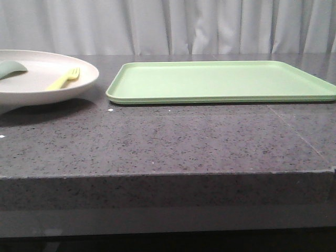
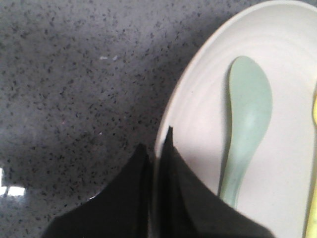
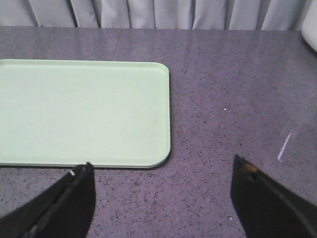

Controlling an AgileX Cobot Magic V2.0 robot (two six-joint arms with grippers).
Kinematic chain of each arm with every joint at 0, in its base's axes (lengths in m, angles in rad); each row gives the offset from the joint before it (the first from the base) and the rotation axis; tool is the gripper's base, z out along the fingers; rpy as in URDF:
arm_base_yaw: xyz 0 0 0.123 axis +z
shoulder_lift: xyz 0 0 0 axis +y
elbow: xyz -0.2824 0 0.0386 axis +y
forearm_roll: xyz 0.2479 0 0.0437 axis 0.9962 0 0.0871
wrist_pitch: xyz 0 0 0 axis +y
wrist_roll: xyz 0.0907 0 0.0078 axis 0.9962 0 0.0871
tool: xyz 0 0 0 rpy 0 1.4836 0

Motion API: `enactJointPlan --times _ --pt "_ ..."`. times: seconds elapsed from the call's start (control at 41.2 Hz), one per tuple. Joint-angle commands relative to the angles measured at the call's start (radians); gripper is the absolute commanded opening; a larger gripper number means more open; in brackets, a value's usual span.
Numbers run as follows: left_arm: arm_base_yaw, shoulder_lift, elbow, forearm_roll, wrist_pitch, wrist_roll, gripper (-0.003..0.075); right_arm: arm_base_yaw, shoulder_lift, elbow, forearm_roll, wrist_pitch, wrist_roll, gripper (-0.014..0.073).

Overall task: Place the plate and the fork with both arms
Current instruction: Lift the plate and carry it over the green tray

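Observation:
The cream plate (image 1: 31, 79) is at the far left of the front view, its near side raised off the table with a shadow under it. The pale yellow fork (image 1: 64, 79) lies in it beside a pale grey-green spoon (image 1: 10, 68). In the left wrist view my left gripper (image 2: 156, 148) is shut on the plate's rim (image 2: 188, 84), one finger outside and one inside; the spoon (image 2: 247, 124) and a sliver of the fork (image 2: 314, 148) show. My right gripper (image 3: 161, 171) is open and empty over bare table near the tray's corner. Neither gripper shows in the front view.
A flat light green tray (image 1: 220, 81) lies on the dark speckled table (image 1: 168, 142) at centre right; it also shows in the right wrist view (image 3: 79, 111). A grey curtain hangs behind. The table's front edge is near the camera.

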Motion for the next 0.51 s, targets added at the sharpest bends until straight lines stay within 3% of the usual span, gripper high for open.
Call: enactJointPlan --times 0.0,0.267,0.485 --pt "0.002 -0.05 -0.063 -0.102 -0.009 0.004 -0.0018 -0.004 0.006 -0.038 0.0 -0.072 -0.006 0.0587" --pt "-0.033 -0.05 -0.126 -0.168 -0.007 0.0 -0.0018 -0.004 0.006 -0.038 0.0 -0.072 -0.006 0.0587" --pt "-0.179 -0.009 -0.17 -0.166 -0.071 -0.06 -0.0018 -0.004 0.006 -0.037 0.0 -0.071 -0.006 0.0587"
